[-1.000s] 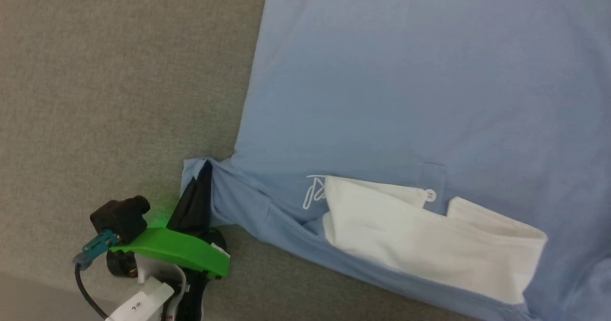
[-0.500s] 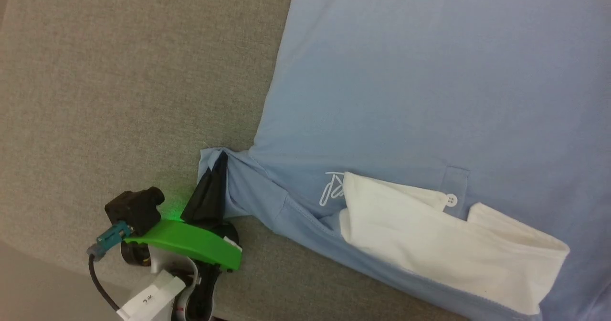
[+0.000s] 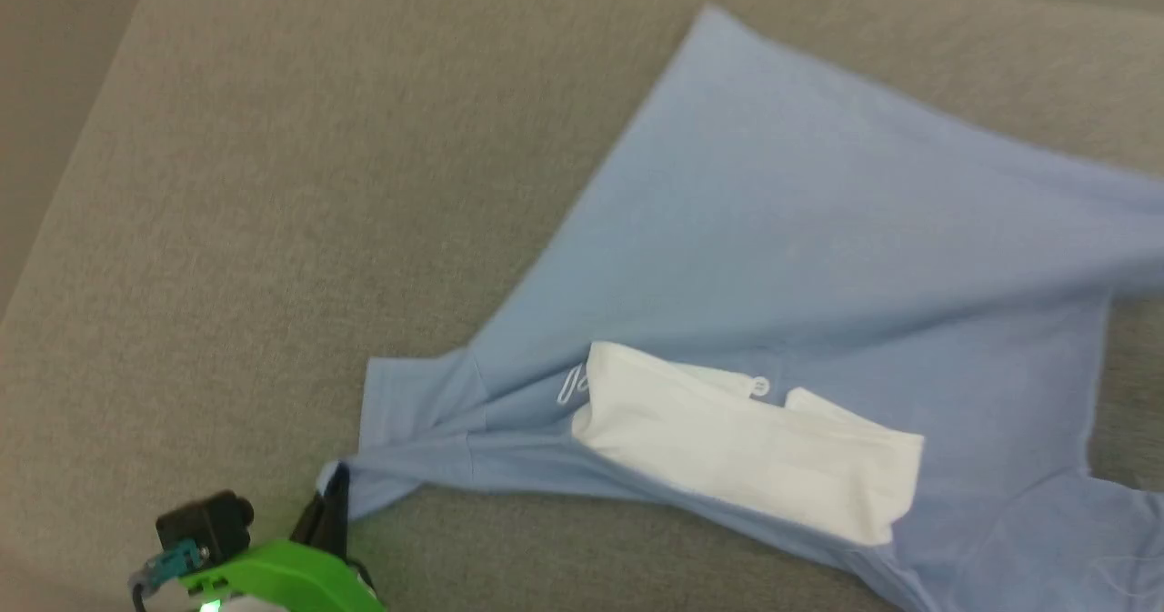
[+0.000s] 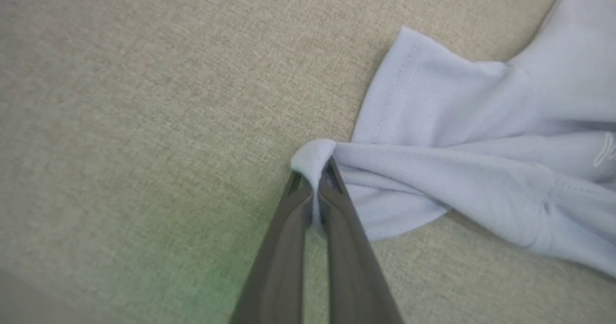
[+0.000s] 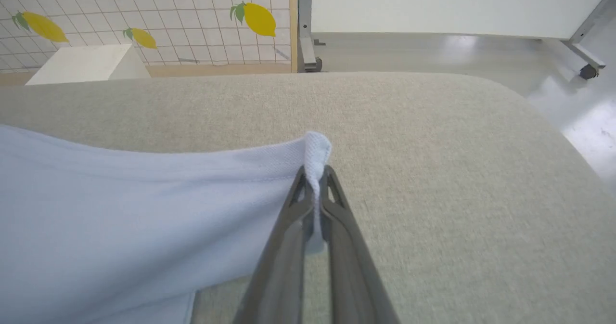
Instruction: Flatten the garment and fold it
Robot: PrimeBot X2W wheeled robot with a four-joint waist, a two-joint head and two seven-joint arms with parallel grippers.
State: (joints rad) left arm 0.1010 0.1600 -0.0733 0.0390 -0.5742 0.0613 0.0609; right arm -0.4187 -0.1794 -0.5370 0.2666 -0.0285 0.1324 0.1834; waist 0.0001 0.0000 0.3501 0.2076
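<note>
The light-blue garment (image 3: 800, 257) lies spread on the grey padded surface (image 3: 273, 194), its white collar section (image 3: 746, 448) facing up near the front. At the lower left of the head view my left gripper (image 3: 332, 498) is shut on the tip of the sleeve (image 3: 409, 430). In the left wrist view the same gripper (image 4: 313, 174) pinches a rolled bit of sleeve hem (image 4: 315, 153) between its dark fingers (image 4: 284, 247). My right gripper (image 5: 315, 172) is shut on a fold of the garment's edge (image 5: 315, 150), with blue cloth (image 5: 120, 218) stretching away to the left.
The padded surface's left edge (image 3: 82, 139) slants down the left of the head view. In the right wrist view its rounded far edge (image 5: 385, 76) gives onto a pale floor (image 5: 568, 102), a lemon-patterned grid panel (image 5: 144, 20) and a wheeled frame (image 5: 587, 71).
The head camera has pulled back, so more of the surface and the shirt's far corner show. The sleeve in my left gripper is now drawn out longer toward the lower left.
</note>
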